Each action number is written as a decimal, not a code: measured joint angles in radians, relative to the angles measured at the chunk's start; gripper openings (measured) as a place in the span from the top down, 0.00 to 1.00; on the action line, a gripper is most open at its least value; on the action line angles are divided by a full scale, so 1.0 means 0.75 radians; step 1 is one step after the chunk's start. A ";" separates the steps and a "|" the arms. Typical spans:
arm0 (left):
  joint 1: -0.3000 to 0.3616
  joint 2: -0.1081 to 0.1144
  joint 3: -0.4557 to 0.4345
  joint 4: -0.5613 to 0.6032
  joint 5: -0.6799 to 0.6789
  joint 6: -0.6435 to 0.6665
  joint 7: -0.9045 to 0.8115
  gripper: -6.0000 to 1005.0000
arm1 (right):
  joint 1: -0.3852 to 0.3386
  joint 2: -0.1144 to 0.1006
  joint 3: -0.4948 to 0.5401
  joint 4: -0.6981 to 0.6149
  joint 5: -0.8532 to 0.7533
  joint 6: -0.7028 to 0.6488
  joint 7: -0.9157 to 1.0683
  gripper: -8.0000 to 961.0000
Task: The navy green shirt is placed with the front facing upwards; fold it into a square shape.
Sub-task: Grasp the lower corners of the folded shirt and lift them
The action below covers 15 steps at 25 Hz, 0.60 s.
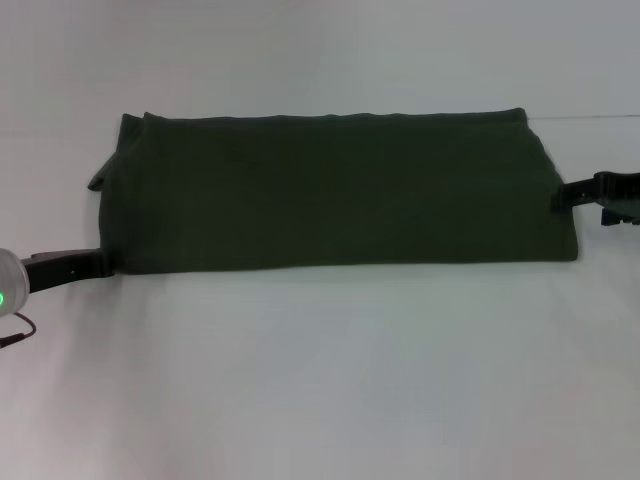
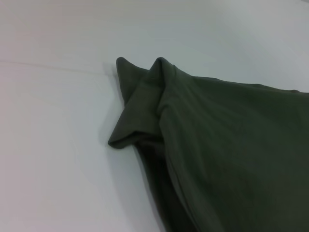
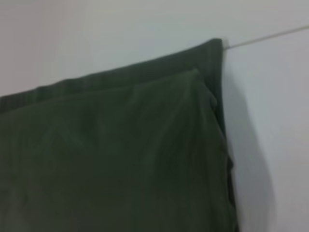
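Observation:
The navy green shirt (image 1: 335, 190) lies on the white table, folded into a long, wide band with its plain green side up; no lettering shows. A sleeve sticks out at its left end (image 2: 137, 123). My left gripper (image 1: 98, 264) sits low at the band's near left corner, touching the cloth edge. My right gripper (image 1: 562, 195) is at the middle of the band's right edge. The right wrist view shows the layered far right corner of the shirt (image 3: 145, 145) from close by.
The white table (image 1: 330, 380) stretches bare in front of the shirt. A thin seam line in the tabletop (image 3: 270, 37) runs behind the shirt's far right corner. A cable (image 1: 15, 335) hangs by my left arm at the left edge.

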<state>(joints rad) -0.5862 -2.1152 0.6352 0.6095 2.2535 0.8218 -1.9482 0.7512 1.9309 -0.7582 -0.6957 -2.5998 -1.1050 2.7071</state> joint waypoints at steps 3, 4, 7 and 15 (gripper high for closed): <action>-0.001 0.000 0.002 -0.001 0.000 0.000 0.000 0.96 | -0.002 0.010 -0.001 0.043 0.001 0.059 -0.021 0.10; -0.001 0.000 0.002 -0.001 0.000 0.001 0.000 0.96 | -0.002 0.014 -0.001 0.050 0.002 0.073 -0.025 0.10; -0.001 0.000 0.001 -0.001 0.000 0.003 0.000 0.96 | 0.003 0.028 -0.001 0.072 0.003 0.110 -0.036 0.10; -0.004 0.000 0.007 -0.001 -0.005 0.011 0.000 0.96 | 0.047 0.051 -0.004 0.138 -0.007 0.148 -0.061 0.10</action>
<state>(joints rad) -0.5891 -2.1153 0.6403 0.6089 2.2496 0.8298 -1.9481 0.7862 1.9690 -0.7609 -0.5923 -2.6052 -0.9943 2.6613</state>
